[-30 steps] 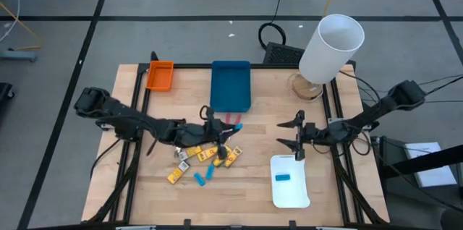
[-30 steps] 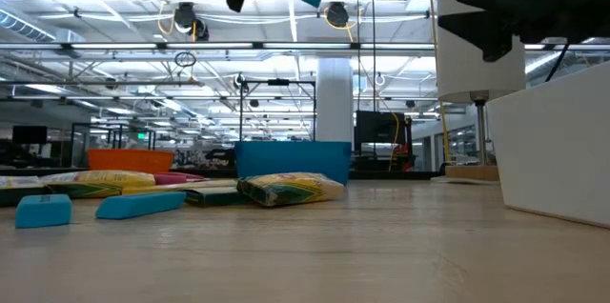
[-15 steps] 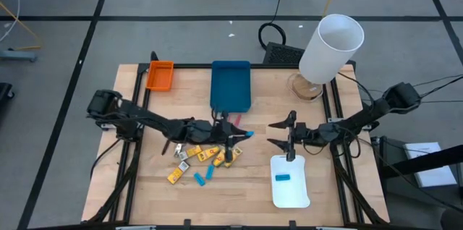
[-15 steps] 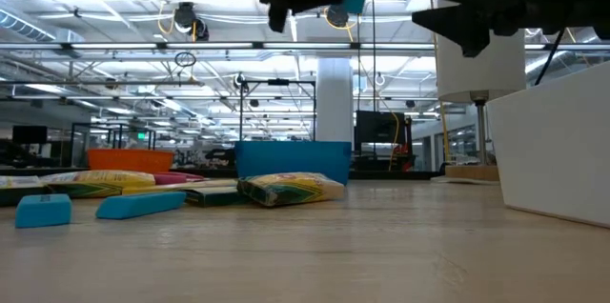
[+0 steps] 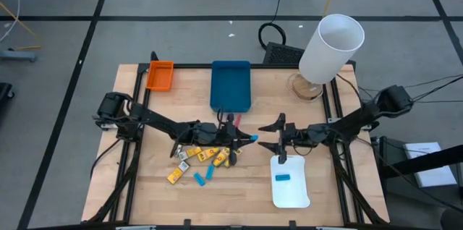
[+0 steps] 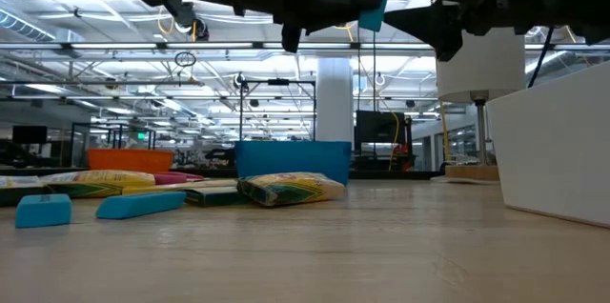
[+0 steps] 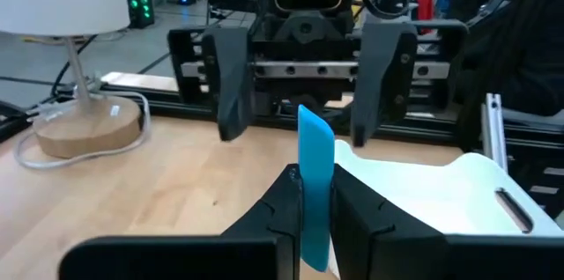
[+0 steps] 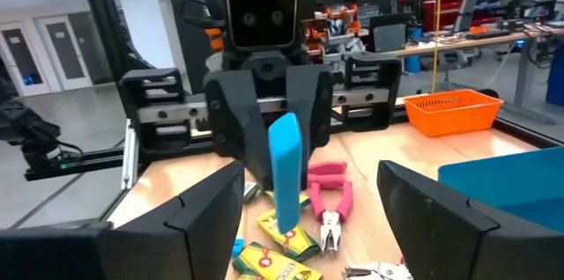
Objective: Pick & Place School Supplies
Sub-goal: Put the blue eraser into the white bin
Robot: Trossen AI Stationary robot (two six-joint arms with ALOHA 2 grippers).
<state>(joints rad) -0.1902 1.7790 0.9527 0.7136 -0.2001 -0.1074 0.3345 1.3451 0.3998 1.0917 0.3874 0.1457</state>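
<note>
- Light-blue block (image 5: pixel 252 138) sits clamped upright between the closed fingers of the left gripper (image 5: pixel 246 139), held in the air near the middle of the high view, above the wooden table (image 5: pixel 260 186).
- Left wrist view shows the block (image 7: pixel 315 187) standing on end between the two dark fingers (image 7: pixel 280 205), with the other arm's gripper facing it just beyond.
- Right gripper (image 5: pixel 278 139) hovers just right of the block, its fingers spread wide and holding nothing; the block lies close in front of its gap but apart from both fingers.
- Right wrist view shows the block (image 8: pixel 285 170) between the left arm's fingers, with red-handled pliers (image 8: pixel 330 199) lying on the wood behind it.
- Yellow pieces (image 5: pixel 210 155) and more blue blocks (image 5: pixel 202 178) lie scattered left of centre, under and beside the left arm.
- White tray (image 5: pixel 296 194) at lower right holds one blue block (image 5: pixel 282 177).
- Blue tray (image 5: pixel 231 85) and orange tray (image 5: pixel 160 75) sit at the table's upper edge; a white lamp (image 5: pixel 329 48) stands at upper right.
</note>
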